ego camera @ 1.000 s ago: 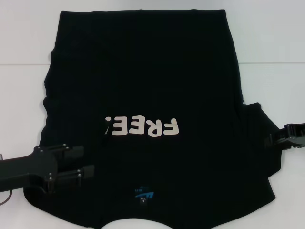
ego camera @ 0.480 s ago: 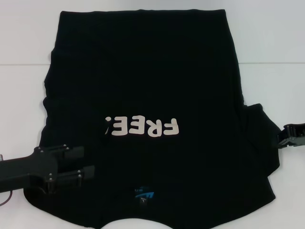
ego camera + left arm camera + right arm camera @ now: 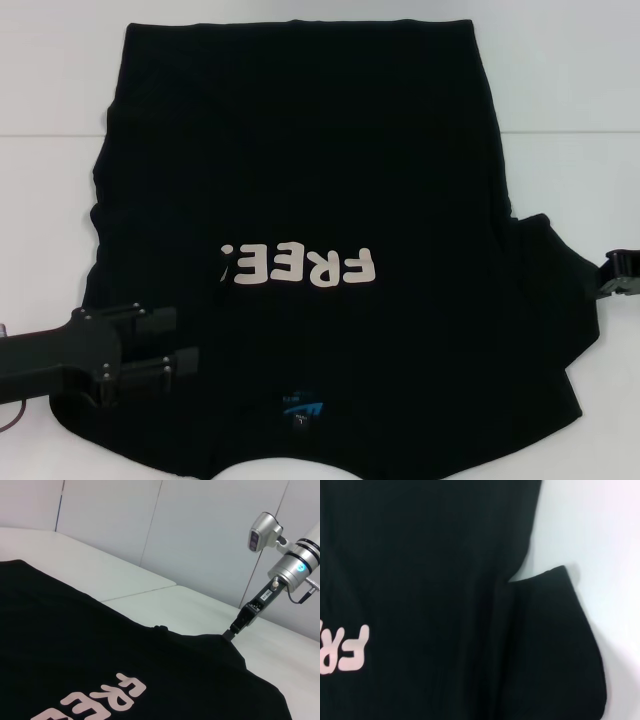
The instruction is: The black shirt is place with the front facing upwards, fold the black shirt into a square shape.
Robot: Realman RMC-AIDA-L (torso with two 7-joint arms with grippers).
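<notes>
The black shirt (image 3: 300,180) lies flat on the white table (image 3: 560,80), front up. Its pale "FREE!" lettering (image 3: 300,267) is in the middle and its blue neck label (image 3: 302,405) is near the front edge. My left gripper (image 3: 165,342) is open, low over the shirt's near left shoulder, with nothing between its fingers. My right gripper (image 3: 622,275) is at the right edge of the head view, closed on the spread right sleeve (image 3: 550,300). In the left wrist view its tip (image 3: 234,630) sits at the sleeve's edge. The right wrist view shows the sleeve (image 3: 555,650).
The white table (image 3: 190,610) runs around the shirt, with bare strips at the left, right and far sides. A pale wall (image 3: 200,540) stands behind the table in the left wrist view.
My right gripper has closed on the sleeve's edge. The sleeve's outer edge lies slightly farther right. The left gripper has not moved.
</notes>
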